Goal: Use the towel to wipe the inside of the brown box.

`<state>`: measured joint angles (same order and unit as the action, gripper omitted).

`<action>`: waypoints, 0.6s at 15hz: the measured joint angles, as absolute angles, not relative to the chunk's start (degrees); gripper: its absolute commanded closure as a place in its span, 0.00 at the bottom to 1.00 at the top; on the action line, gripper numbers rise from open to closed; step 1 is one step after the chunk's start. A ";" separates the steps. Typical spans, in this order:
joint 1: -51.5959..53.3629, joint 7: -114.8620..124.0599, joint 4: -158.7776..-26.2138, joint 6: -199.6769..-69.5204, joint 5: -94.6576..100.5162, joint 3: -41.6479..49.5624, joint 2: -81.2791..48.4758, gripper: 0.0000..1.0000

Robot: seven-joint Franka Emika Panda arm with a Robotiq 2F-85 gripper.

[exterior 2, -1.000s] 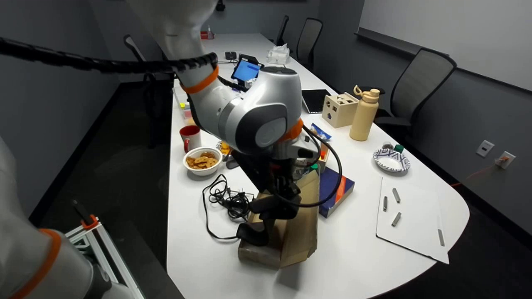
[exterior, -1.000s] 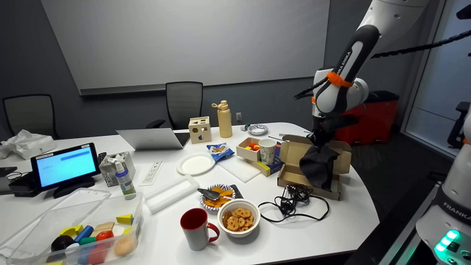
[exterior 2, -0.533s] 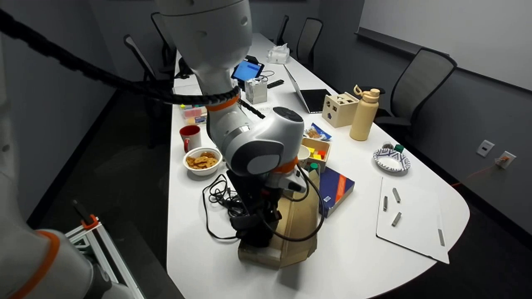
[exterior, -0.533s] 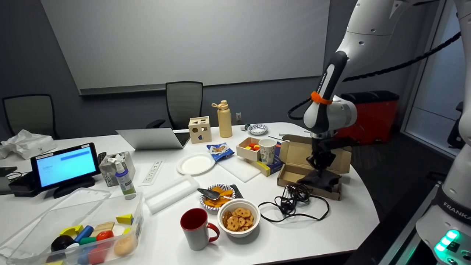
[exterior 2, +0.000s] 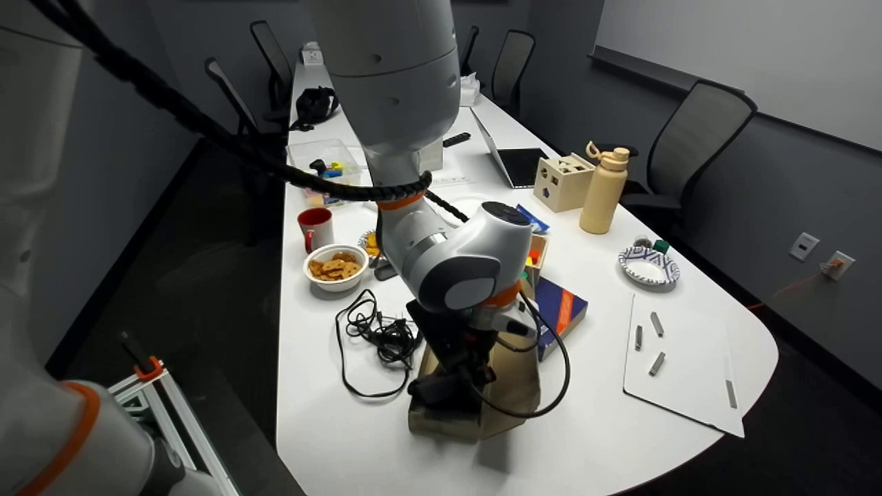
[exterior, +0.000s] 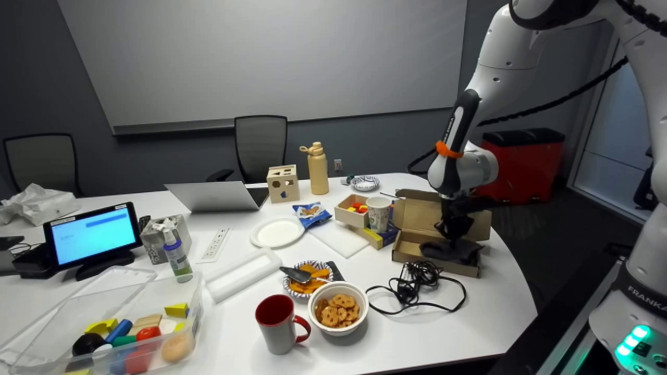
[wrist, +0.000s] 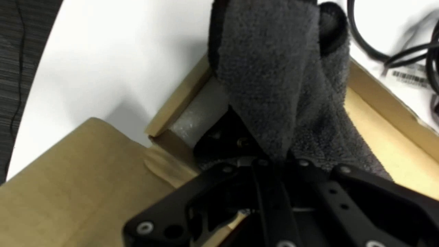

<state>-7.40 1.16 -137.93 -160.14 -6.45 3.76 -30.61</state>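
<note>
White table (exterior: 417,338), rounded at one end. Fills much of both exterior views. Robot arm (exterior: 500,70), pale with dark panels and an orange band. Bends down over the table's rounded end. Laptop (exterior: 219,198), silver, lid up. Stands well apart from the arm. Brown box (exterior: 421,217), cardboard, lid tipped back. Rests on the table near the rounded edge. Black cable (exterior: 405,291), loosely tangled. Lies on the table just beside the box. Towel (wrist: 267,68), dark grey. Lies bunched in the box, overlapping one corner of it in the wrist view. Gripper (wrist: 281,163), black, aimed down into the box. Clasps the towel, fingers drawn together on a pinched fold. Water bottle (exterior: 319,174), tan, upright, with a wooden cube (exterior: 293,194) between it and the laptop. White bowl (exterior: 338,288), holding round crackers (exterior: 336,312). Mug (exterior: 276,333), grey outside and red inside. Stands just beside the bowl. Paper cup (exterior: 379,214), patterned, upright near the lid of the brown box.
</note>
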 measured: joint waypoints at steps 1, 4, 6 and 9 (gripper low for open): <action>-7.43 0.83 -137.01 -161.11 -6.45 3.40 -31.05 0.98; -7.72 -0.83 -134.53 -163.82 -6.46 0.97 -32.11 0.98; -8.62 -2.32 -132.70 -164.83 -6.66 -1.93 -32.95 0.98; -11.67 -5.50 -129.98 -164.90 -7.89 -7.61 -34.63 0.98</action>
<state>-11.67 -5.50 -129.98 -164.90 -7.89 -7.61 -34.63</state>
